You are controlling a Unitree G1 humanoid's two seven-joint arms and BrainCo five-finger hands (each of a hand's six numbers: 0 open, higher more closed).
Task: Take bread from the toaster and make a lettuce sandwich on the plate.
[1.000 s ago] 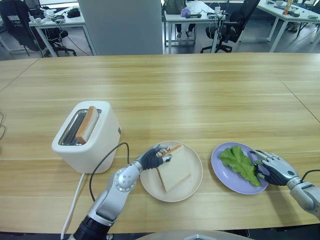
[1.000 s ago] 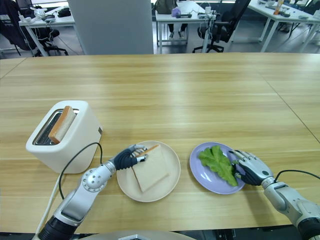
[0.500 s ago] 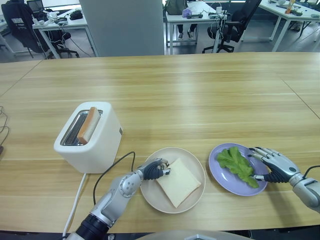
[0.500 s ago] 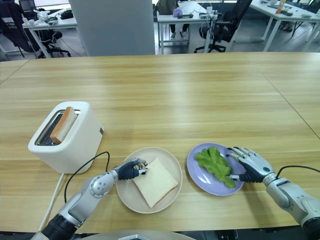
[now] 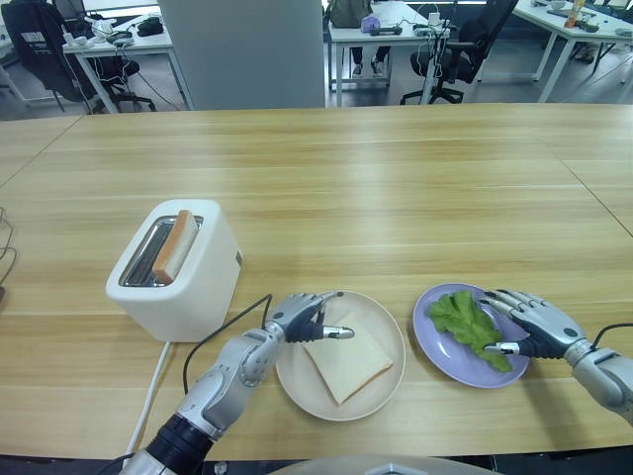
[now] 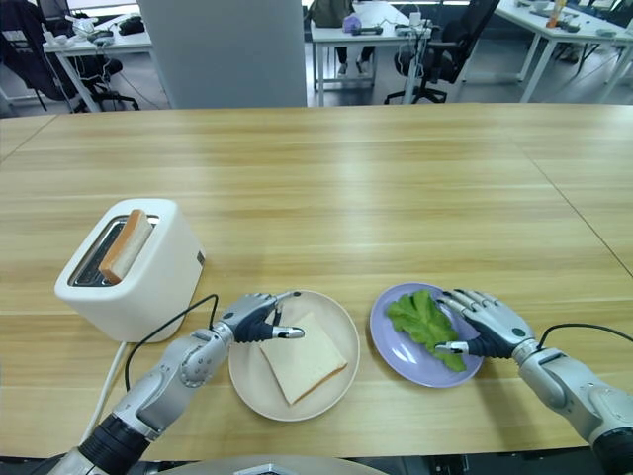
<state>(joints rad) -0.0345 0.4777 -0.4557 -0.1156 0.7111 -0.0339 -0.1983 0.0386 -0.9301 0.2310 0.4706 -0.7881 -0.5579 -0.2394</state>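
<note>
A white toaster (image 5: 178,272) stands at the left with one slice of bread (image 5: 172,245) sticking up from its slot. A second slice of bread (image 5: 346,354) lies flat on the beige plate (image 5: 386,391). My left hand (image 5: 302,318) hovers open over the plate's left rim, fingers spread just above the slice. A lettuce leaf (image 5: 471,324) rests on the purple plate (image 5: 431,344). My right hand (image 5: 532,327) is open at that plate's right edge, its fingertips over the leaf's right side.
The toaster's white cord (image 5: 150,391) runs down toward the table's front edge beside my left arm. Office desks and chairs stand beyond the table's far edge.
My left hand has let go of the slice, which now lies flat on the beige plate, and has opened. My right hand has shifted slightly over the lettuce.
</note>
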